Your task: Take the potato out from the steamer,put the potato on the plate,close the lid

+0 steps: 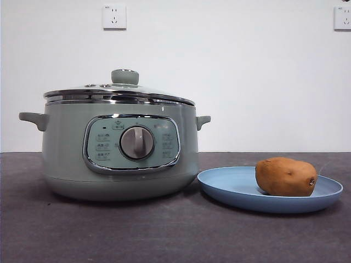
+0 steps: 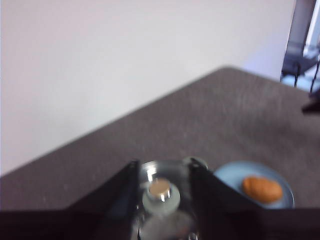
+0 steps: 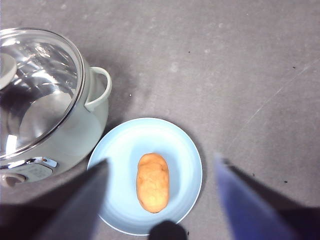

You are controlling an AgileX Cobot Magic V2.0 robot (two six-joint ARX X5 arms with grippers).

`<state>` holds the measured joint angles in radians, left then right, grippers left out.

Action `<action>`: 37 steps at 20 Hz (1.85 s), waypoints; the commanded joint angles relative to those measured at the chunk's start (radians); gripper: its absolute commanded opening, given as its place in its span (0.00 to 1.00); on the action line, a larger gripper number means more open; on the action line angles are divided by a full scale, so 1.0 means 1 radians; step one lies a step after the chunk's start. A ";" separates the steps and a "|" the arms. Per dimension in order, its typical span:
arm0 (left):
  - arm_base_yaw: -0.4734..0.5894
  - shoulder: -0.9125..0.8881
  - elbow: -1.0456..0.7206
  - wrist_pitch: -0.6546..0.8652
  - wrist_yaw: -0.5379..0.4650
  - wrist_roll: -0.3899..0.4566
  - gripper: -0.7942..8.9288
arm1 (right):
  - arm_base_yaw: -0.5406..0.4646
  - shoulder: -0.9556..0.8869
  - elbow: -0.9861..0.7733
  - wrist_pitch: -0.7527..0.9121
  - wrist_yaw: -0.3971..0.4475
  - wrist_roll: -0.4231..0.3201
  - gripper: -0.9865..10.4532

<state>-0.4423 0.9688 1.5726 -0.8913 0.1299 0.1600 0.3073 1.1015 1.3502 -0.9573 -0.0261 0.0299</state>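
The pale green steamer (image 1: 71, 148) stands at the left of the table with its glass lid (image 1: 120, 90) resting on the rim. The brown potato (image 1: 285, 176) lies on the light-blue plate (image 1: 230, 186) just right of the pot. Neither gripper shows in the front view. My left gripper (image 2: 162, 182) hangs open above the lid knob (image 2: 160, 192), which appears between its jaws from well above. My right gripper (image 3: 162, 164) is open wide, high over the potato (image 3: 153, 181) and plate (image 3: 120, 145), beside the steamer (image 3: 75, 135).
The dark grey table (image 1: 164, 235) runs back to a white wall with two sockets (image 1: 114, 16) (image 1: 342, 17). The pot's side handle (image 3: 100, 87) sticks out close to the plate's rim.
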 commanded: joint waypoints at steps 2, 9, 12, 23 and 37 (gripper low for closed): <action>-0.001 0.013 -0.003 -0.032 0.003 0.024 0.07 | 0.001 -0.010 -0.002 0.006 0.000 -0.019 0.09; -0.001 0.034 -0.003 -0.083 0.002 0.020 0.08 | 0.001 -0.010 -0.002 0.006 0.006 0.085 0.09; -0.001 0.053 -0.003 -0.083 0.003 0.020 0.08 | 0.000 -0.010 -0.002 0.006 0.006 0.085 0.09; 0.075 0.002 -0.043 -0.010 0.093 -0.053 0.08 | 0.000 -0.010 -0.002 0.006 0.006 0.085 0.09; 0.283 -0.605 -1.233 0.904 0.137 -0.226 0.08 | 0.000 -0.010 -0.002 0.006 0.006 0.085 0.09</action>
<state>-0.1635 0.3725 0.3645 -0.0105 0.2691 -0.0391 0.3073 1.0962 1.3502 -0.9569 -0.0227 0.1089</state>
